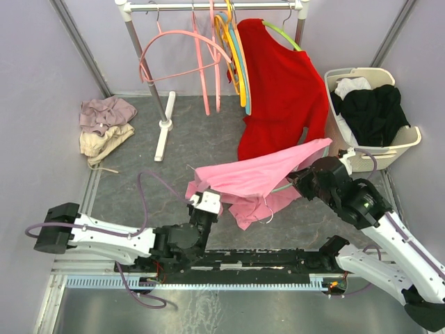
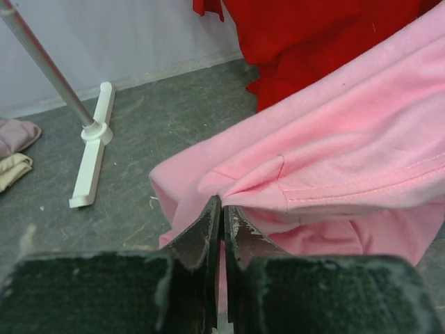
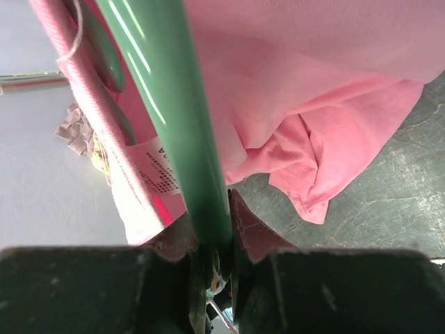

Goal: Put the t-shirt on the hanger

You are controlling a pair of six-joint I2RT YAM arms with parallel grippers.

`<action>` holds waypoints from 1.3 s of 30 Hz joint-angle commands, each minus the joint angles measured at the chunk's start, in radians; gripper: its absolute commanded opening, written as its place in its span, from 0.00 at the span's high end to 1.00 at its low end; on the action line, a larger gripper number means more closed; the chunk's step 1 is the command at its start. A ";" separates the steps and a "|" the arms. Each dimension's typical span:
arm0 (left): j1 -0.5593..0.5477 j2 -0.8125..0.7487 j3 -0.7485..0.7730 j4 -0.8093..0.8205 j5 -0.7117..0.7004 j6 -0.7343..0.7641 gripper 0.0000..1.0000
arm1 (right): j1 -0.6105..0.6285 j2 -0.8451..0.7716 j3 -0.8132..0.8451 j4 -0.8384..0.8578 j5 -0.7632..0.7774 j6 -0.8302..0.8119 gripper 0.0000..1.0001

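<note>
The pink t-shirt (image 1: 254, 175) hangs stretched in the air between my two grippers, and its lower part droops toward the floor. My left gripper (image 1: 203, 193) is shut on a fold at the shirt's left edge; the left wrist view shows the closed gripper (image 2: 222, 203) pinching the pink fabric (image 2: 334, 160). My right gripper (image 1: 300, 178) is shut on the mint-green hanger (image 3: 174, 104), whose bar runs up inside the shirt (image 3: 313, 76) past its label. In the top view only a short arc of the hanger (image 1: 281, 186) and its metal hook (image 1: 268, 210) show below the shirt.
A clothes rack (image 1: 208, 5) at the back holds pink hangers (image 1: 177, 52) and a red shirt (image 1: 281, 90) on a lime-green hanger. Its white foot (image 1: 164, 136) stands on the floor. A laundry basket (image 1: 407, 142) with dark clothes is at right. A pile of clothes (image 1: 103, 125) lies at left.
</note>
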 commanded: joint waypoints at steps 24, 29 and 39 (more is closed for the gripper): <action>0.469 0.036 0.587 -1.183 0.862 -0.629 0.56 | -0.009 -0.024 -0.079 0.079 -0.039 -0.030 0.99; 0.337 -0.118 0.488 -1.142 0.962 -0.547 0.43 | -0.012 -0.016 -0.100 0.093 -0.068 -0.034 0.99; 0.119 -0.135 0.322 -1.040 0.779 -0.471 0.38 | -0.016 0.013 -0.074 0.105 -0.139 -0.017 0.99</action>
